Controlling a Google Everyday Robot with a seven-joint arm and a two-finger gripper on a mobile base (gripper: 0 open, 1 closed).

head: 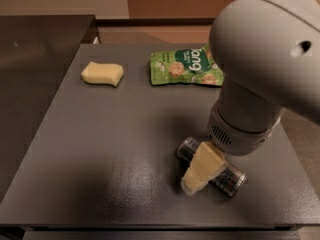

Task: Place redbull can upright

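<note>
The redbull can (pixel 231 179) lies on its side near the front right of the dark grey table (pixel 115 149). It is dark with silver ends and runs diagonally from upper left to lower right. My gripper (pixel 202 166), with pale yellow tips, hangs from the big grey arm (pixel 260 74) and sits down over the middle of the can, covering it there. Only the can's two ends show on either side of the gripper.
A green snack bag (pixel 186 65) lies flat at the back of the table, partly behind the arm. A pale yellow sponge-like block (pixel 102 74) lies at the back left. A darker counter (pixel 35 59) adjoins the table on the left.
</note>
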